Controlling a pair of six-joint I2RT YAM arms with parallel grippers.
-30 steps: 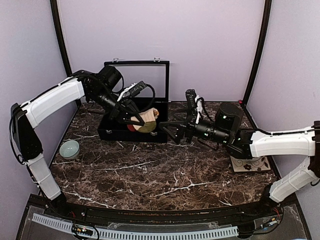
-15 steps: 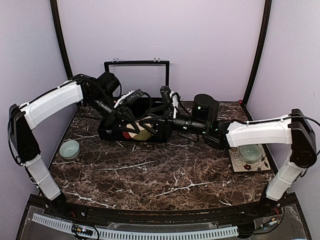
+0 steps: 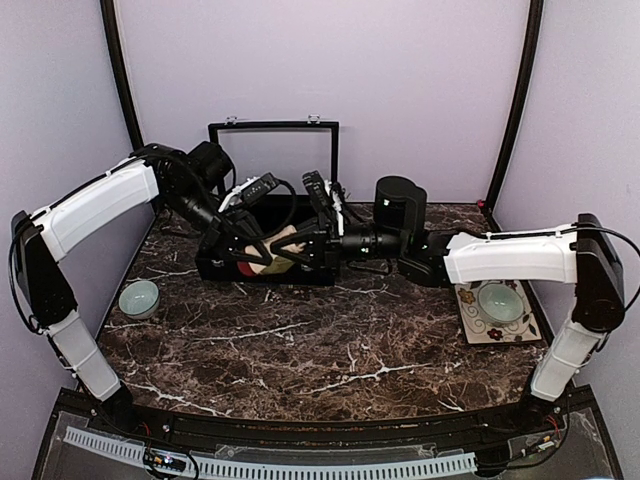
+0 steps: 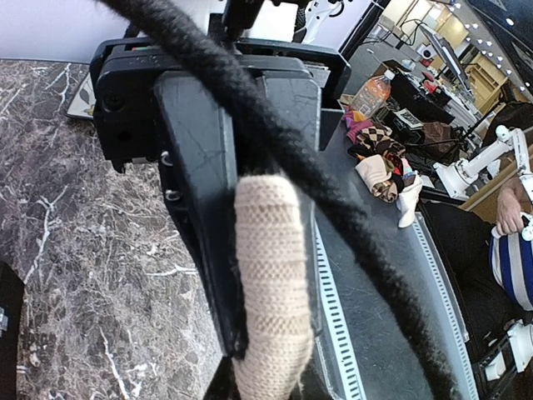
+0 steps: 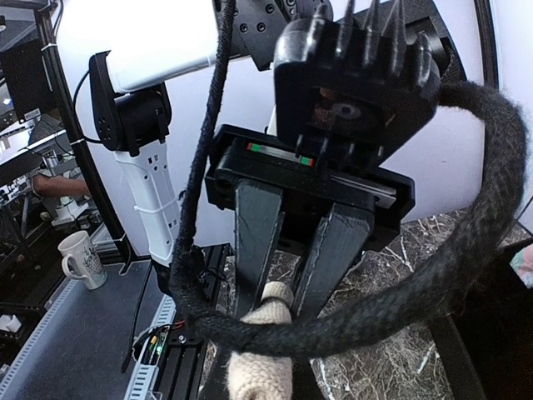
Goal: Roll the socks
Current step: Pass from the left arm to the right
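While open room spans the near half of the one dark marble tabletop (image 3: 300,370), two small bowls sit near its side edges: a pale green ceramic bowl (image 3: 138,297) on the left, and a second pale bowl (image 3: 500,303) on a square patterned tile (image 3: 478,330) on the right. Farther back, over one open black case (image 3: 225,268), the left gripper (image 3: 258,250) and right gripper (image 3: 303,250) both clench one tan knit sock (image 3: 284,242).

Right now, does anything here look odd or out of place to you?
Nothing is spilled or broken. The one odd sight is the tan sock, pinched at once by the left claw and the right claw at the open black case, rather than lying flat.
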